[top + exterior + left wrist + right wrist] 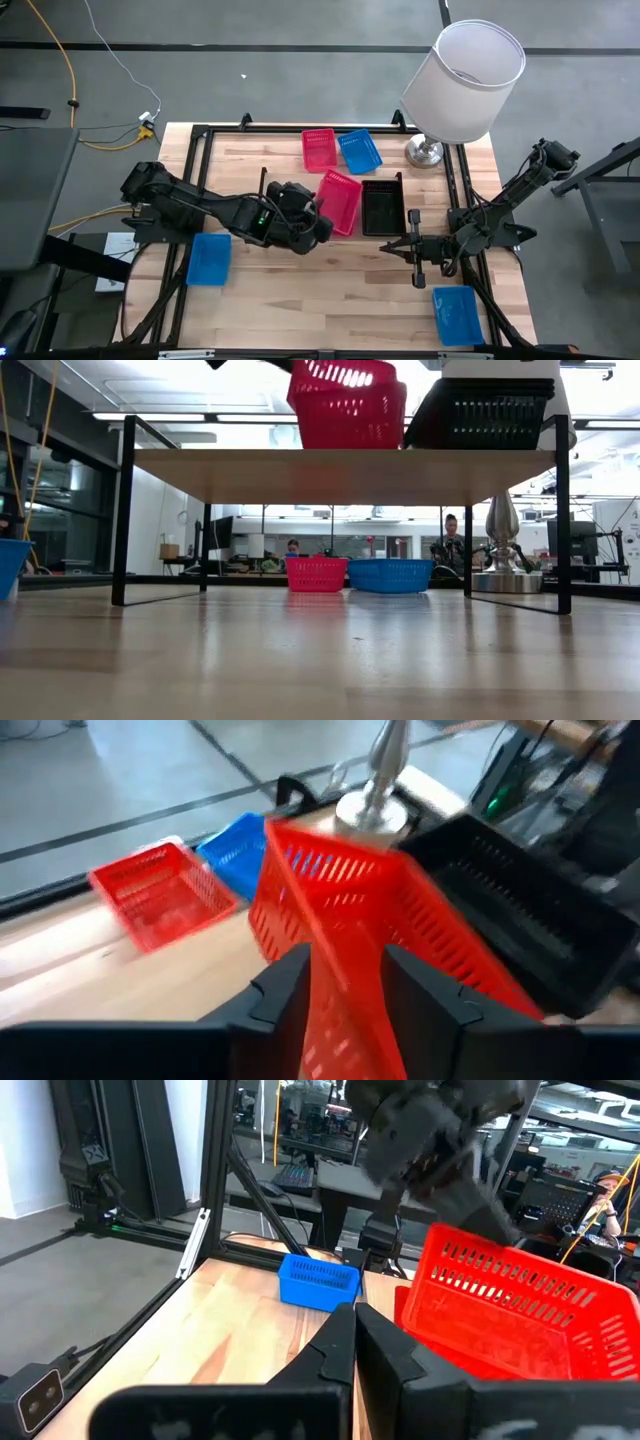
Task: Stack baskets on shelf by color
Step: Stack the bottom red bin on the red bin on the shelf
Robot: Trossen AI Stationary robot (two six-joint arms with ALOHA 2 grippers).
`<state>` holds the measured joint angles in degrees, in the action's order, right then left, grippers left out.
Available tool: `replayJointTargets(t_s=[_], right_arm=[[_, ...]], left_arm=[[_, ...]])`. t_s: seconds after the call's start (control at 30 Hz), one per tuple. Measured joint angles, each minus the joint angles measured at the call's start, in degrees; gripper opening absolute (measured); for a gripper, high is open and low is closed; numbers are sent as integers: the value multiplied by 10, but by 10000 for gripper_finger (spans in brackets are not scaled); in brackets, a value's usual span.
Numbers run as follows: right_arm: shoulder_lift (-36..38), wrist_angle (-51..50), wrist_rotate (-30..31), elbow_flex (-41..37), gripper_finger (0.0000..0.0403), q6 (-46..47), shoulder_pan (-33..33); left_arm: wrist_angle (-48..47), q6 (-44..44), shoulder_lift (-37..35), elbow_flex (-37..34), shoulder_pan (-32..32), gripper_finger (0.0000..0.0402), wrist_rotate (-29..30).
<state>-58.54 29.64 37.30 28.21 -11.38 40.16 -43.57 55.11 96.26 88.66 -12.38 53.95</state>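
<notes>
Pale wood planks make up the table (330, 275), framed in black and standing on a grey floor with cables trailing at the left. Near its left edge lies a blue basket (208, 258). My left gripper (322, 222) sits mid-table, fingers (285, 988) parted on either side of the tilted red basket's (341, 201) wall; I cannot tell whether they touch it. Beside that sits a black basket (383, 207), both on the shelf (340, 472) as the low view shows. Toward the far edge lie another red basket (319, 149) and a second blue basket (359, 150). A lamp (462, 82) stands at the far right corner. My right gripper (417, 270) is closed and empty near the right edge, with a third blue basket (456, 314) by the near right corner. The low and right wrist views show people (451, 532) seated in the room behind.
</notes>
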Motion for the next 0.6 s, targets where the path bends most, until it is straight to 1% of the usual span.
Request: replayJointTargets(t_s=[0.17, 0.27, 0.37, 0.47, 0.57, 0.6], right_arm=[[0, -1, 0, 0, 0, 0, 0], [0, -1, 0, 0, 0, 1, 0], [0, -3, 0, 0, 0, 5, 0], [0, -2, 0, 0, 0, 4, 0], [0, -3, -1, 0, 0, 6, 0], [0, -3, -1, 0, 0, 8, 0]], left_arm=[[18, -38, -21, 1, 0, 131, -6], [14, -91, -37, 0, 0, 133, -27], [0, -141, -53, 0, -2, 126, -34], [-10, -168, -54, 2, -4, 96, -35], [-47, -172, -52, -2, -5, 33, -36], [-47, -167, -53, -10, -5, 17, -34]])
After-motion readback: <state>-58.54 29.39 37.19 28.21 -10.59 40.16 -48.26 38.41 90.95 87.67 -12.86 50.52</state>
